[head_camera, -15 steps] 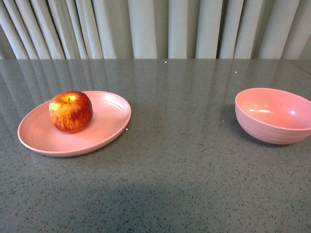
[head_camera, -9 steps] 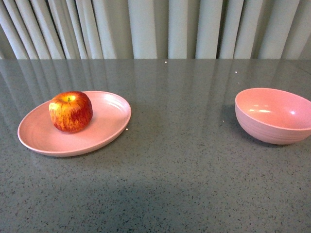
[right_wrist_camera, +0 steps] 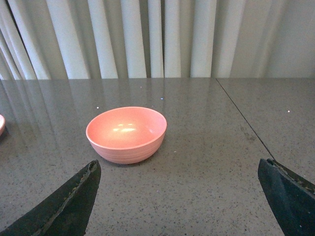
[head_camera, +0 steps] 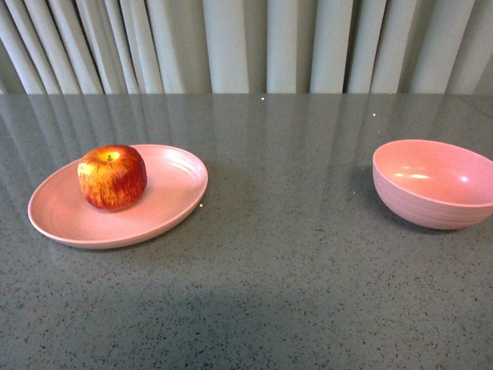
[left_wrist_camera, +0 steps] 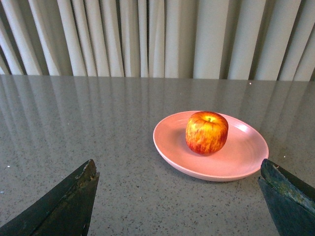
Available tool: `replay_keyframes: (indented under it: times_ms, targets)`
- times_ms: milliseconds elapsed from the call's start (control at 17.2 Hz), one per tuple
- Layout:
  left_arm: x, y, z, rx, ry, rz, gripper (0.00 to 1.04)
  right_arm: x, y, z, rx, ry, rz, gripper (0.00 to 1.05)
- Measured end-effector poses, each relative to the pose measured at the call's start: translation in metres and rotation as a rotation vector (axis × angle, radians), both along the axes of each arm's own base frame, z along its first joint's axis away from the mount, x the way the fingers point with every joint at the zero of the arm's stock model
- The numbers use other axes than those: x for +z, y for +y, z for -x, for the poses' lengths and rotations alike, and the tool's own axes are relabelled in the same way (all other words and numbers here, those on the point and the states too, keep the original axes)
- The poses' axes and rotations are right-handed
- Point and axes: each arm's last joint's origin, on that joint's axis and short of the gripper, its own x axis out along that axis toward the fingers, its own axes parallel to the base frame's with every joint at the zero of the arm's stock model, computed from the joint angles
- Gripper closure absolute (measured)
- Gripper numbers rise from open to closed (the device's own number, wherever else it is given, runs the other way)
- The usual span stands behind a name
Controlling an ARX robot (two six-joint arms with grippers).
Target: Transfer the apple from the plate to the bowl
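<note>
A red apple [head_camera: 112, 176] with yellow streaks sits upright on the shallow pink plate [head_camera: 166, 202] at the left of the table. The deep pink bowl [head_camera: 434, 183] stands empty at the right. Neither arm shows in the front view. In the left wrist view the apple [left_wrist_camera: 206, 132] and plate [left_wrist_camera: 243, 157] lie ahead of my open left gripper [left_wrist_camera: 179, 169], well clear of its dark fingertips [left_wrist_camera: 78, 191]. The right wrist view has the bowl [right_wrist_camera: 126, 133] ahead of my open right gripper [right_wrist_camera: 179, 169], nothing between its fingers.
The grey speckled tabletop [head_camera: 285, 254] runs back to a pale pleated curtain [head_camera: 246, 46]. A seam in the tabletop [right_wrist_camera: 246, 125] passes to one side of the bowl in the right wrist view. The plate's edge [right_wrist_camera: 1, 124] just shows there.
</note>
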Motion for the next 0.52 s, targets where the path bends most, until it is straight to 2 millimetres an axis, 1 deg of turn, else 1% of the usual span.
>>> replay_keyframes:
  times_ms: [524]
  targets:
    - [0.0, 0.0, 0.0, 0.0, 0.0, 0.0, 0.07, 0.0, 0.0, 0.0, 0.0, 0.0, 0.0, 0.07]
